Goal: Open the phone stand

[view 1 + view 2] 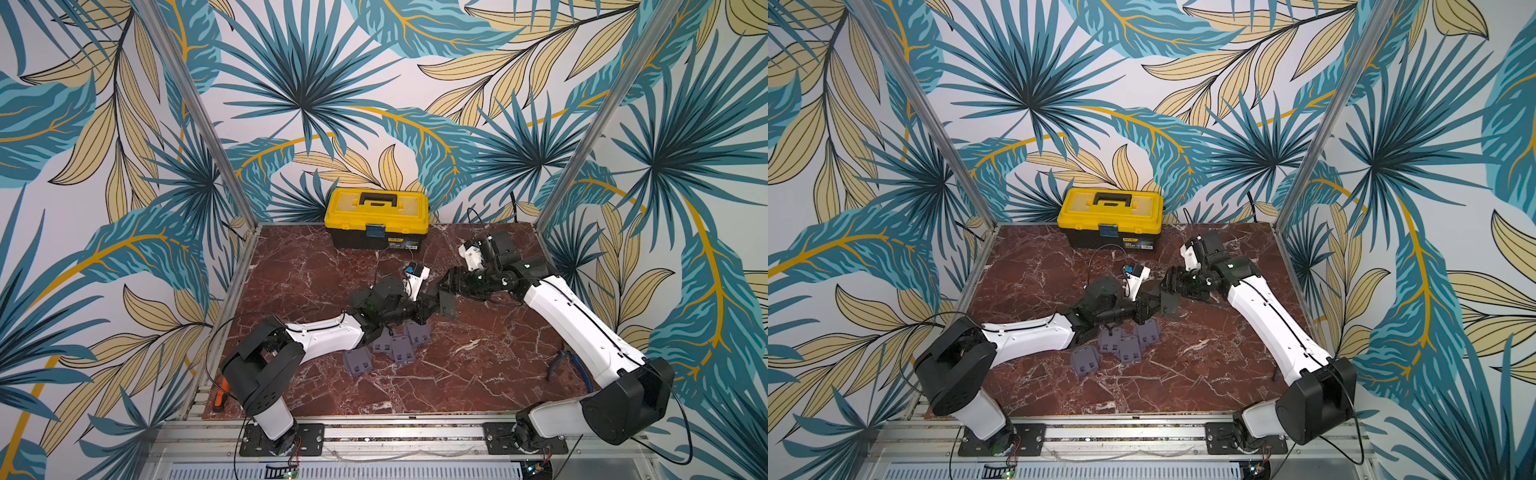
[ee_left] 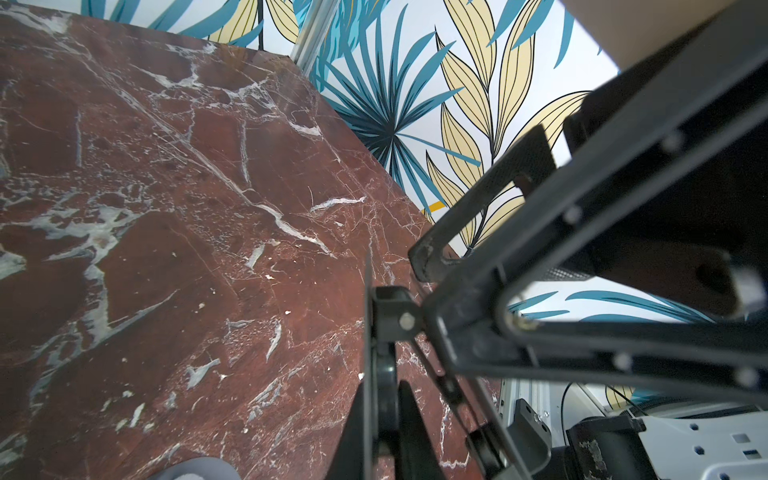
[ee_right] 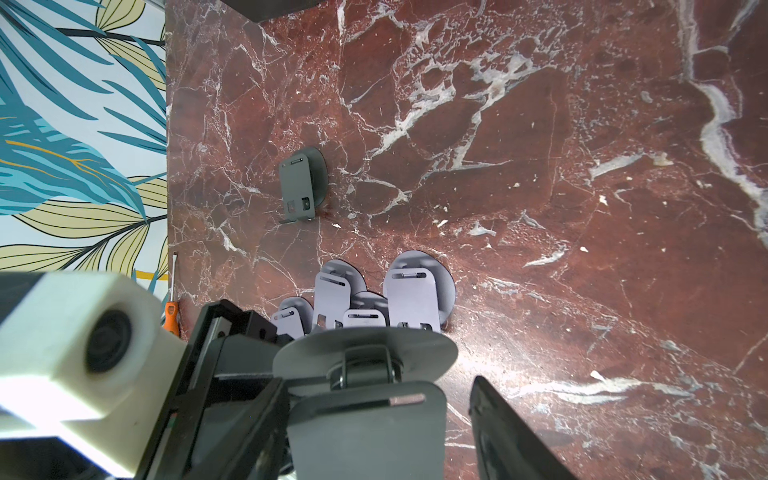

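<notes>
So, mid-table, the dark grey phone stand (image 1: pixel 446 305) sits btwn the two arms, held over the red marble table (image 1: pixel 478 374). Left pincer (image 1: pixel 430 308) is clamped tight on it, on the round-base side going by the right wrist cam. Right pincer (image 3: pixel 374 390) has its jaws apart either side of the stand's flat plate. One finger (image 3: pixel 249 415) is right by the plate's edge (can't tell if touching), and the other stands clear w/ marble showing in the gap. The stand looks partly unfolded, w/ disc & plate at an angle at the hinge. Just beside the left arm, nearer the front edge, there's a pile of lilac-grey folded stands (image 1: pixel 399 345), overlapping each other, plus a single folded stand (image 1: pixel 357 362) lying flat a bit apart from the pile. At the back by the wall is a yellow toolbox (image 1: pixel 376 216), lid down. An orange screwdriver (image 1: pixel 220 395) lies at the front-left table edge & a blue-handled tool (image 1: pixel 561 363), prob. pliers, is next to the right arm.
</notes>
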